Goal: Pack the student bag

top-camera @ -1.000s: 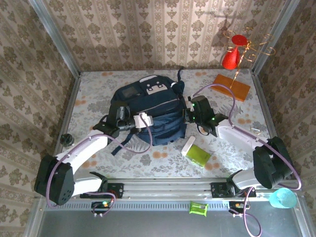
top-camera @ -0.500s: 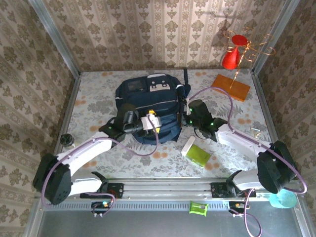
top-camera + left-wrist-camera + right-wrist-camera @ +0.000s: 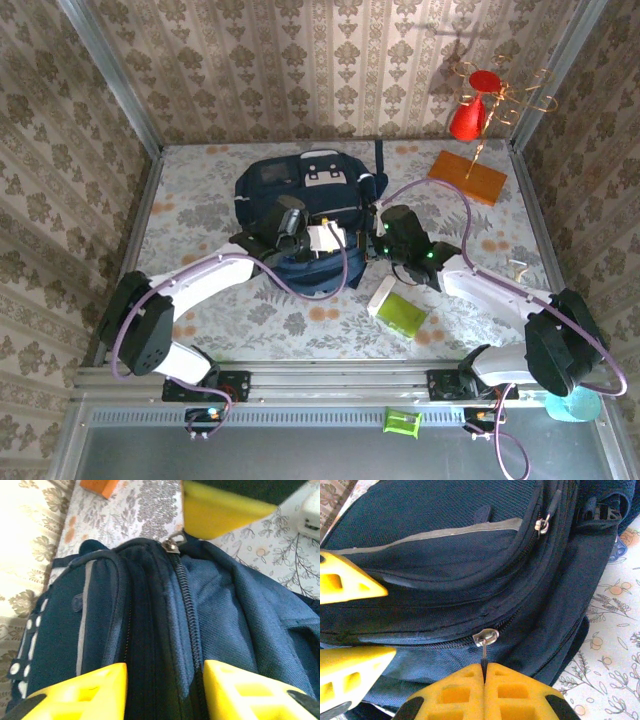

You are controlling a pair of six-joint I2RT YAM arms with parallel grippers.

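Looking down from the top external camera, the student bag point(image 3: 310, 200) lies on the flowered table point(image 3: 200, 210), toward the back wall. Both arms reach in over its front. The left gripper point(image 3: 345, 232) and the right gripper point(image 3: 374, 236) meet near the bag's right shoulder. A green pouch point(image 3: 403, 315) and a small white item point(image 3: 381, 295) lie on the table just beside the bag's near right corner. Neither is inside it (they look like cargo waiting to be packed, though that is a guess).

From the left wrist camera, that gripper's two yellow fingers point(image 3: 85, 690) stand apart, one on each side of a zipped seam. The navy fabric bulges up between them, and whether the pads press on it cannot be told. The zip's teeth run closed from the fingers up to the metal slider point(image 3: 173, 544).

From the right wrist camera, the two fingertips point(image 3: 455, 692) are pressed together and clamped on the thin zip pull point(image 3: 484, 664) hanging from the same slider. A second pull point(image 3: 541, 524) dangles untouched on the upper pocket, where the pale stripe point(image 3: 450, 531) crosses.

As a judgement, the packing has hardly begun. The compartment looks closed, with no sign of anything inside. The step in hand seems to be opening the zip: one gripper has the pull and the other is placed to steady the cloth. Opening the bag, loading the loose things and closing it all remain.
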